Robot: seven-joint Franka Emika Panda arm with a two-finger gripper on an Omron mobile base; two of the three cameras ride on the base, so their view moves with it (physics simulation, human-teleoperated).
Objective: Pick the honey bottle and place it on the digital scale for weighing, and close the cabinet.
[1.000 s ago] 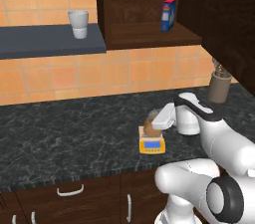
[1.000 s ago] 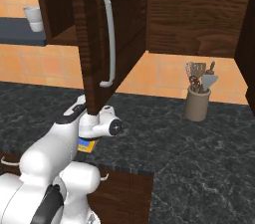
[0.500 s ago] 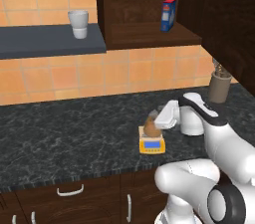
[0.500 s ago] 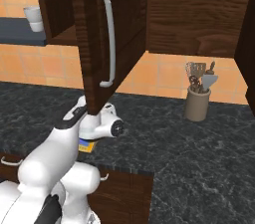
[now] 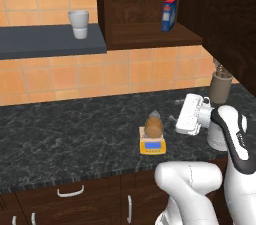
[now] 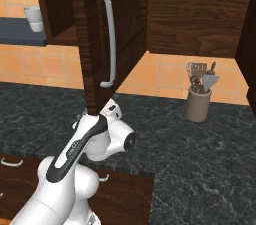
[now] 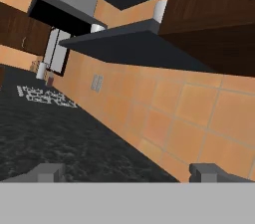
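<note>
I see the honey bottle point(image 5: 153, 126) standing on the digital scale point(image 5: 152, 145), low in the middle of the left base view, cap pointing up. That part looks done. The cabinet point(image 6: 107, 34) door is not shut yet. My jaws are spread wide, holding nothing.

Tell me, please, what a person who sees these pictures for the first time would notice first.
Probably the honey bottle, standing on the digital scale in the middle of the dark counter, with the white arm's pincer just to its right, apart from it. Next, the cabinet door with its long silver handle, hanging open above the counter.
</note>
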